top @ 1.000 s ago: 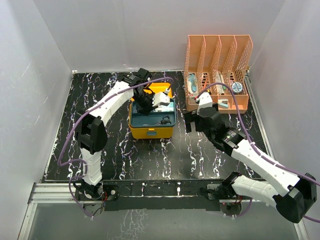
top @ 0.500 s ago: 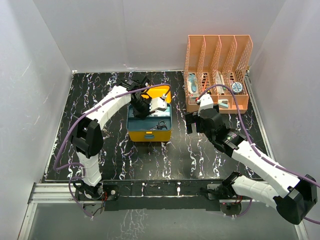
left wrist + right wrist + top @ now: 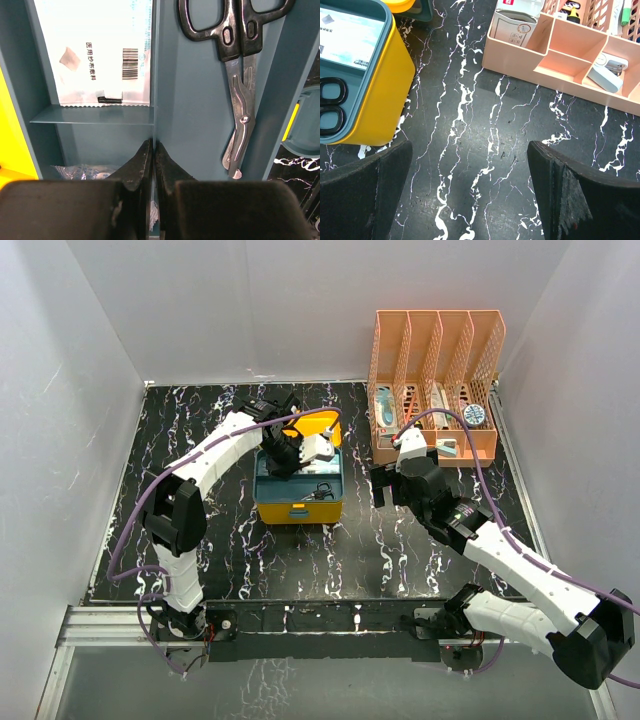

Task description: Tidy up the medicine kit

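Note:
The yellow medicine kit (image 3: 298, 510) stands open at mid-table, its lid (image 3: 322, 425) tipped back. Its teal insert tray (image 3: 195, 125) holds black-handled scissors (image 3: 239, 75) in the front compartment and a white packet (image 3: 95, 50) in the back-right one. My left gripper (image 3: 154, 148) is down inside the tray and shut on its thin middle divider; it also shows in the top view (image 3: 288, 462). My right gripper (image 3: 470, 195) is open and empty above bare table right of the kit (image 3: 375, 95), and shows in the top view (image 3: 385, 485).
An orange mesh file rack (image 3: 435, 380) with small items in its front bins stands at the back right; its front bins show in the right wrist view (image 3: 570, 65). A clear wrapped item (image 3: 85, 171) lies in the tray's back-left compartment. White walls enclose the black marbled table (image 3: 400, 550).
The kit has shifted a little to the left and toward the arms along with my left gripper. In the last half second nothing moved. The right arm has stayed in place.

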Motion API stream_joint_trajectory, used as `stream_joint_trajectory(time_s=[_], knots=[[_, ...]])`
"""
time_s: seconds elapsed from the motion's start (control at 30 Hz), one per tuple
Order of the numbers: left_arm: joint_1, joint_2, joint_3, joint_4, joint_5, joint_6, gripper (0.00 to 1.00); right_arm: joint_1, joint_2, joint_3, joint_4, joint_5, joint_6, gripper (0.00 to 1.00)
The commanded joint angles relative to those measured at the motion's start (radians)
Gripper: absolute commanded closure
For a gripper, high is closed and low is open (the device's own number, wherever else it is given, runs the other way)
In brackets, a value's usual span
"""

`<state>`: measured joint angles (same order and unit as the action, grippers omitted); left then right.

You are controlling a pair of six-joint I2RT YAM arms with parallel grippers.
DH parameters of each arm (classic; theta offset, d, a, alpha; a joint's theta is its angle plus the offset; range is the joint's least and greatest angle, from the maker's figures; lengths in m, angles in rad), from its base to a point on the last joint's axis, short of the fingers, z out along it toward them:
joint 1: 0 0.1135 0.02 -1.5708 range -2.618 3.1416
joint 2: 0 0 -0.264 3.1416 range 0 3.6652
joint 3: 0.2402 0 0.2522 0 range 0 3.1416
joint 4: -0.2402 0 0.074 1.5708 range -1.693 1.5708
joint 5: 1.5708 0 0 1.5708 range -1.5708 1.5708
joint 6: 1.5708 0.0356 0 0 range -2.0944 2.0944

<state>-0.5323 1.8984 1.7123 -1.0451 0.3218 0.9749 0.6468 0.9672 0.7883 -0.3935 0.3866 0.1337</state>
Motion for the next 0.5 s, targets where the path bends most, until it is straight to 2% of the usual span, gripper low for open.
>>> stream_joint_trajectory(time_s=[0.0,0.03,0.1,0.13,0.23,0.33,0.47], knots=[[-0.001,-0.012,-0.005,-0.034,0.022,-0.040,1.00,-0.005,-0.030,0.001,0.025,0.011,0.007,0.02],[-0.001,-0.009,-0.006,-0.037,0.021,-0.041,1.00,-0.004,-0.029,0.002,0.026,0.010,0.008,0.02],[-0.001,-0.009,-0.011,-0.038,0.013,-0.049,0.88,-0.005,-0.026,0.000,0.027,0.006,0.009,0.02],[-0.001,-0.011,-0.014,-0.036,0.010,-0.053,0.76,-0.005,-0.025,0.000,0.029,0.005,0.010,0.02],[-0.001,-0.029,-0.022,-0.018,0.000,-0.068,0.51,-0.005,-0.027,-0.001,0.031,0.003,0.010,0.02],[-0.001,-0.050,-0.008,-0.011,-0.006,-0.083,0.40,-0.004,-0.027,-0.003,0.032,0.001,0.012,0.02],[-0.001,-0.071,0.063,-0.025,0.003,-0.116,0.38,-0.004,-0.027,-0.009,0.038,-0.004,0.015,0.02]])
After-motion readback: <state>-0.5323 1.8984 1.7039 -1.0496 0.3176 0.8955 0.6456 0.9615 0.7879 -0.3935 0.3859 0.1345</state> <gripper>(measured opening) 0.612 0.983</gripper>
